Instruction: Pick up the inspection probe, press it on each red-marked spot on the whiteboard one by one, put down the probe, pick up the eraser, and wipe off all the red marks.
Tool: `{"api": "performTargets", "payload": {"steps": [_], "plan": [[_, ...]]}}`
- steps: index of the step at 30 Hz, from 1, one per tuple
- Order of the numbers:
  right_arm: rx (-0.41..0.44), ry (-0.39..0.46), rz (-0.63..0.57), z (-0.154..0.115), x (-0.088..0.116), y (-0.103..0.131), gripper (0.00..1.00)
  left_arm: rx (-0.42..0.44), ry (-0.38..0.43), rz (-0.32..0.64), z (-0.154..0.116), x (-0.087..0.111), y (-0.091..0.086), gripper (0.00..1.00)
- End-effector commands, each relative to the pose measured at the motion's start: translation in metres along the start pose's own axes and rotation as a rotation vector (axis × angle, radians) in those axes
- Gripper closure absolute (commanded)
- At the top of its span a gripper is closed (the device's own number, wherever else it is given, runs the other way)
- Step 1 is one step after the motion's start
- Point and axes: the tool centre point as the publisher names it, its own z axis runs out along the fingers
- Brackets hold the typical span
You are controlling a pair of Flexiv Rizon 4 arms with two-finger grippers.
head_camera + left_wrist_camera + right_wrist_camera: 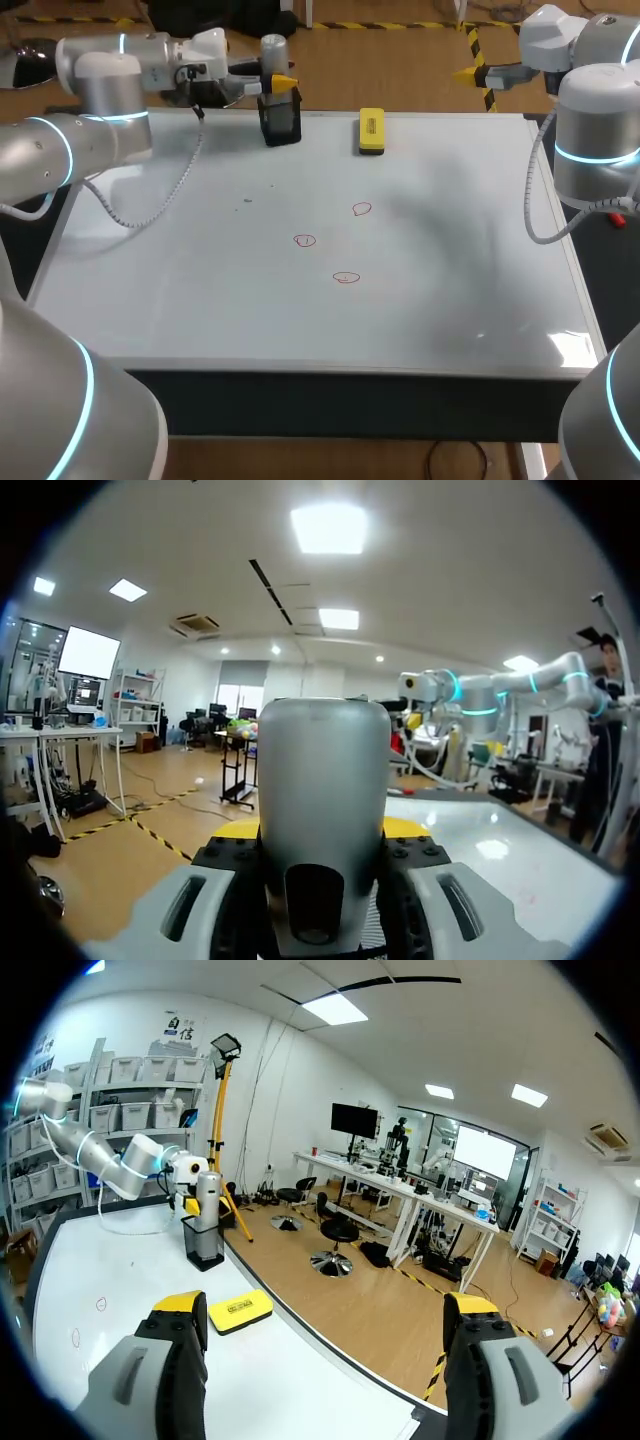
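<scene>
Right, head view first: left claw (275,82) is at the far-left part of the whiteboard (200,300), level w/ the grey inspection probe (273,48), which stands upright in its black holder (281,122). Yellow eraser (371,131) lies near the holder on its right, not touching. Three red marks (346,277) sit around the board's middle, well apart from both. Right claw (478,72) hangs beyond the far-right corner.

Left wrist view: probe (322,780) fills the gap btwn the fingers, both pads seemingly against it, so the claw looks clamped on it. The contact lines are dark, so that's my best reading, not a certainty.

Right wrist view: right claw (325,1330) has its fingers wide apart, nothing btwn them. Ahead of it lies the eraser, then the holder w/ the probe in it & the left claw at the probe.

Risks, as I judge them: the probe isn't out of the holder yet, so a lift that isn't straight up could drag or tip the holder, maybe into the eraser. The smooth round body could slip or swivel if the hold is light, esp. when pressed on a mark, so the tip lands off-target. The marks are small & faint, & a skidding tip could smear one.
</scene>
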Motion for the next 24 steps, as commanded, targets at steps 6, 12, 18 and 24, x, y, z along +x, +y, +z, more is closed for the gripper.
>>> {"api": "performTargets", "payload": {"steps": [6, 12, 18, 24], "plan": [[0.003, 0.001, 0.0, 0.0, 0.0, 0.0, 0.0, 0.002, 0.032, 0.031, -0.001, 0.009, -0.012, 1.0], [0.003, 0.001, 0.0, 0.0, 0.0, 0.0, 0.0, -0.017, 0.044, 0.049, -0.005, 0.015, -0.023, 1.0], [0.003, 0.001, 0.0, 0.0, 0.0, 0.0, 0.0, -0.012, 0.047, 0.057, -0.01, 0.017, -0.04, 1.0], [0.003, 0.001, 0.0, 0.0, 0.0, 0.0, 0.0, -0.019, 0.056, 0.054, -0.012, 0.022, -0.056, 1.0]]}}
